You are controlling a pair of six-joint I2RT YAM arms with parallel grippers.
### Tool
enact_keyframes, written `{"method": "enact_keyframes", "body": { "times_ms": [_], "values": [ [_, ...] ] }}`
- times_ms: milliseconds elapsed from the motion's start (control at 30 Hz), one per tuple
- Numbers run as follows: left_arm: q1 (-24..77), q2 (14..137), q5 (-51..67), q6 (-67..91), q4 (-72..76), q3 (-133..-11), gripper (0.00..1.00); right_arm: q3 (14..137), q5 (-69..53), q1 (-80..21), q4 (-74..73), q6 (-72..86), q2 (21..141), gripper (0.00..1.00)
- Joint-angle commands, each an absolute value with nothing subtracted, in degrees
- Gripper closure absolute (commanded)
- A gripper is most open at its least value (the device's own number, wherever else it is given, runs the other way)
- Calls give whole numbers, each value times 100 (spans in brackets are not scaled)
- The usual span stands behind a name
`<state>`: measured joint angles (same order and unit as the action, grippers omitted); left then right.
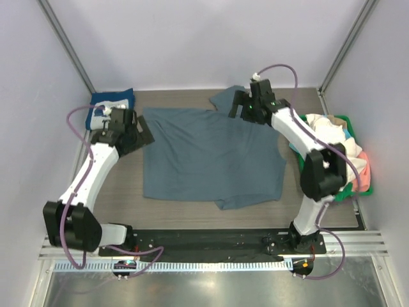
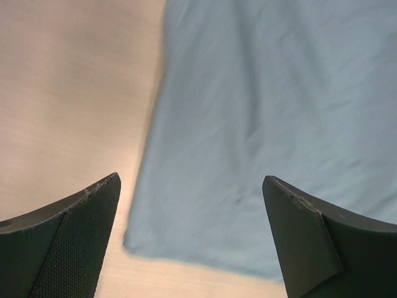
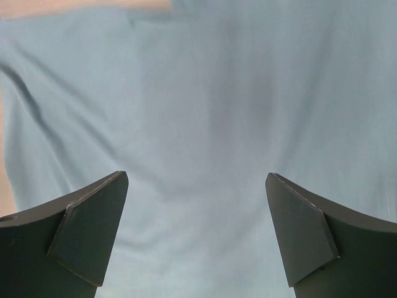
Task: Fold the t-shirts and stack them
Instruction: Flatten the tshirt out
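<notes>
Tabletop (image 1: 121, 192): both arms stretch out, left gripper (image 2: 191, 180) and right gripper (image 3: 196, 176) spread above slate-blue t-shirt (image 1: 211, 160)

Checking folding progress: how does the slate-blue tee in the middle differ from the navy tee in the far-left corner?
The slate-blue tee lies spread open, sleeves out; the navy tee is a compact bundle. The slate-blue tee is plain; the navy tee shows a white print. Both lie on the table.

One high rear view downward; both wrist views close over the shared blue t-shirt (image 1: 211, 157)
</notes>
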<state>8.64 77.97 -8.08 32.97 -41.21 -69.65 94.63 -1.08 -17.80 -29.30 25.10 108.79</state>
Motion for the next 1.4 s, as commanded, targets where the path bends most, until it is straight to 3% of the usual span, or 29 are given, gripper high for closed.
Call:
{"method": "enact_keyframes", "body": {
  "times_ms": [0,133,333,433,700,1133,1367],
  "values": [
    [853,7176,-923,3672,-3736,-5839,5,7642,518,-1749,-2822,3188,9595,1],
    [853,6156,-739,4085,-3665,-4581,11,5219,685,-1907,-2453,3629,8124,2],
    [1125,5204,-598,4762,-3472,-3472,20,3413,712,-2057,-2417,4498,5981,2],
    [1134,5264,-606,4851,-3367,-3244,20,3060,765,-2092,-2566,4710,5381,2],
    [1134,5651,-589,5010,-2760,-2751,23,2628,536,-2197,-2610,4948,5441,5],
    [1134,6020,-633,4984,-2145,-2443,24,2321,1037,-3164,-3840,5774,4141,10],
    [1134,6266,-624,4966,-1969,-2487,31,2030,1028,-3164,-3008,5722,5007,18]
  ]
}}
